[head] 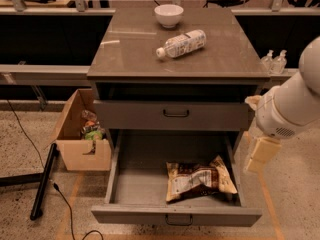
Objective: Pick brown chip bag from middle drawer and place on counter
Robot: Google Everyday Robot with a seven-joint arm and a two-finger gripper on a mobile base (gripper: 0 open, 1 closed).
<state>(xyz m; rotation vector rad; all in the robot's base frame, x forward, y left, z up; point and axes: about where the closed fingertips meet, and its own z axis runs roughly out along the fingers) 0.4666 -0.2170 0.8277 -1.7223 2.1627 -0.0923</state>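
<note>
Presently, about the gripper (pixel 261 155): hanging from the white arm at the right of the cabinet, outside the middle drawer (pixel 140 184), above the speckled floor and apart from everything; fully open, with nothing in it. Just to its left, past the low drawer wall, the brown chip bag (pixel 200 178), lying flat on the bare metal floor at the right front of the open drawer. Likely risks from here: striking the right side wall or the upper drawer front (pixel 150 115) when reaching in from the side; pinching only a loose fold of the crinkled foil and losing the bag during the lift; squeezing too deep and crushing the chips; pushing the slippery bag along the smooth metal instead of catching it. Afterwards, on the glossy grey-brown desk (pixel 125 59), danger of knocking the clear plastic bottle (pixel 182 44), round and lying on its side, so ready to roll, or the white bowl (pixel 168 15) behind it. Further left, down on the floor, an open cardboard box (pixel 80 151).
</note>
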